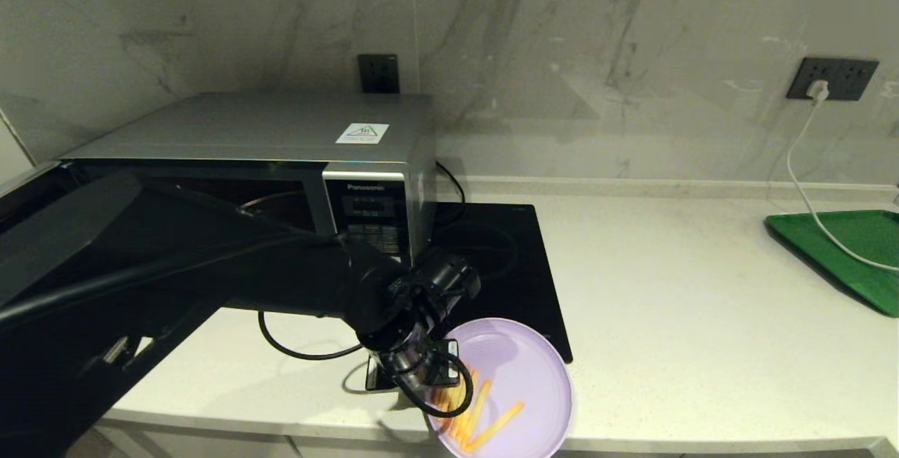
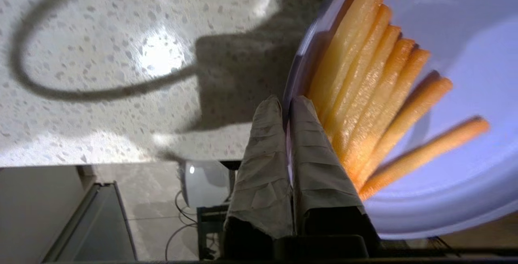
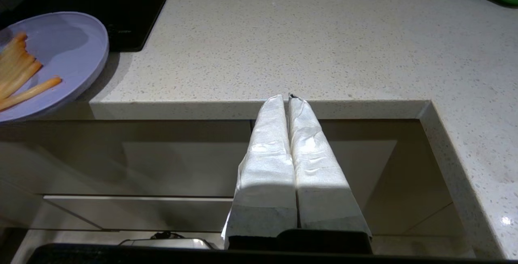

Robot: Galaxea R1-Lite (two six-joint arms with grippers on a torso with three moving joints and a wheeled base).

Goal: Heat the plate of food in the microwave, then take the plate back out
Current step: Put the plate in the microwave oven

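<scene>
The lilac plate point(image 1: 523, 367) with orange-yellow fries point(image 1: 484, 409) is at the counter's front edge, partly over it. My left gripper point(image 1: 437, 382) is shut on its left rim. In the left wrist view the rim runs between the two taped fingers point(image 2: 263, 150), and the fries point(image 2: 376, 94) lie right beside them on the plate point(image 2: 465, 53). Behind my left arm stands the silver microwave point(image 1: 281, 128); its dark cavity shows beside the keypad point(image 1: 369, 213). My right gripper point(image 3: 286, 99) is shut and empty, above and just out past the counter's front edge, right of the plate point(image 3: 68, 41).
A flat black hob point(image 1: 509, 254) lies just behind the plate. A green tray point(image 1: 853, 251) sits at the far right with a white cable point(image 1: 801, 187) running to a wall socket. My left arm's black cable hangs in a loop above the counter point(image 1: 702, 317) before the microwave.
</scene>
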